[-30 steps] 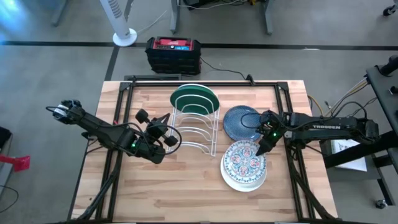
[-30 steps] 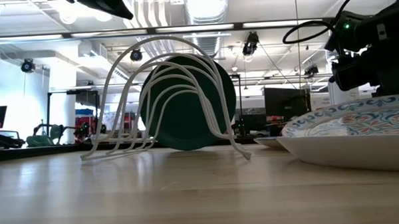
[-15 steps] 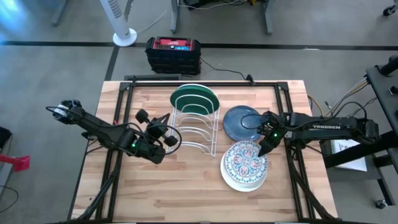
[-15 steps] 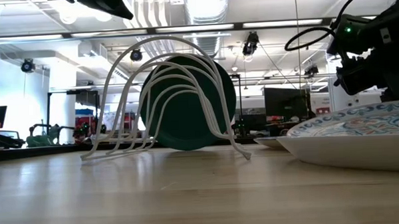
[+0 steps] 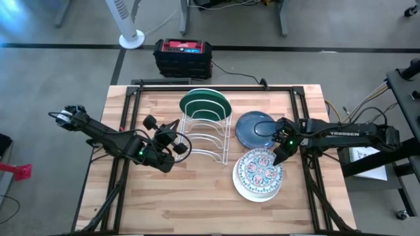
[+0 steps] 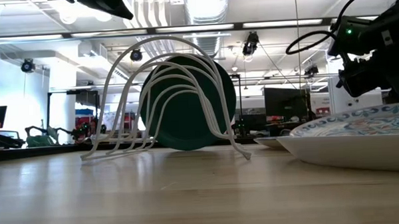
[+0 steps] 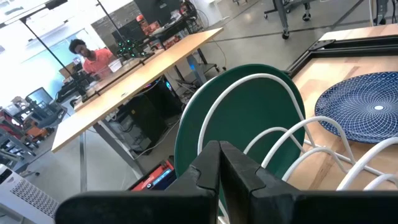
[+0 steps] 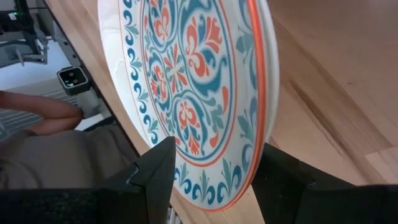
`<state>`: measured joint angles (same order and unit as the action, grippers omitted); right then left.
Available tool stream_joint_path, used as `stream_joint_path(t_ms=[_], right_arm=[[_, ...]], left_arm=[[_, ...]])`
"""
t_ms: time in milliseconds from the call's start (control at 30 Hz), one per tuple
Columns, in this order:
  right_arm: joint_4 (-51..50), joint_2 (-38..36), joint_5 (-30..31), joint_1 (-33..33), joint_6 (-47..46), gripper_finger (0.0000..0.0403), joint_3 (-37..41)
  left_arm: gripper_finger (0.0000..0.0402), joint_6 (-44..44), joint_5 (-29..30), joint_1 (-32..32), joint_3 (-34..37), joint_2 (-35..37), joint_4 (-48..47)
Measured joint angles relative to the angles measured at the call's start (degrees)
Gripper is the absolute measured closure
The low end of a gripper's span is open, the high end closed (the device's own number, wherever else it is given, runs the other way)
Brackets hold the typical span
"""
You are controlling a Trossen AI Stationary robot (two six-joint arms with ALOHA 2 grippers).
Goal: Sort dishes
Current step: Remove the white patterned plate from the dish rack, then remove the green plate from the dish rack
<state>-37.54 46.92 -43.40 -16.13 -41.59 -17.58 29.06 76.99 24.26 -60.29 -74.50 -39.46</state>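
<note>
- The floral dish (image 5: pixel 260 170) is straddled at its rim by the right gripper (image 5: pixel 278 155), jaws apart.
- The left gripper (image 5: pixel 176 145) is held closed beside the rack (image 5: pixel 207 137).

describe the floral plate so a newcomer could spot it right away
Start at the white wire rack in the middle of the wooden table; the floral plate lies tilted to its right, nearer the front edge, stacked on a plain white plate. The right gripper straddles its rim. Unlike the blue plate behind it, it carries red-and-teal flowers.
</note>
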Motion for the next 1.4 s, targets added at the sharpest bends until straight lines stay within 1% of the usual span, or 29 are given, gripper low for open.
stream_joint_path(t_ms=[167, 433, 767, 1033, 1400], right_arm=[[-0.1, 0.0, 0.0, 0.0, -0.5, 0.0222, 0.0], [-4.0, 0.0, -0.2, 0.0, -1.6, 0.0222, 0.0], [-4.6, 0.0, -0.6, 0.0, -2.1, 0.0222, 0.0], [-7.8, 0.0, -0.7, 0.0, -2.1, 0.0222, 0.0], [-9.5, 0.0, -2.3, 0.0, -2.2, 0.0222, 0.0]], left_arm=[[0.0401, 0.0, 0.0, 0.0, 0.0, 0.0, 0.0], [0.0401, 0.0, 0.0, 0.0, 0.0, 0.0, 0.0], [0.0401, 0.0, 0.0, 0.0, 0.0, 0.0, 0.0], [0.0401, 0.0, 0.0, 0.0, 0.0, 0.0, 0.0], [0.0401, 0.0, 0.0, 0.0, 0.0, 0.0, 0.0]])
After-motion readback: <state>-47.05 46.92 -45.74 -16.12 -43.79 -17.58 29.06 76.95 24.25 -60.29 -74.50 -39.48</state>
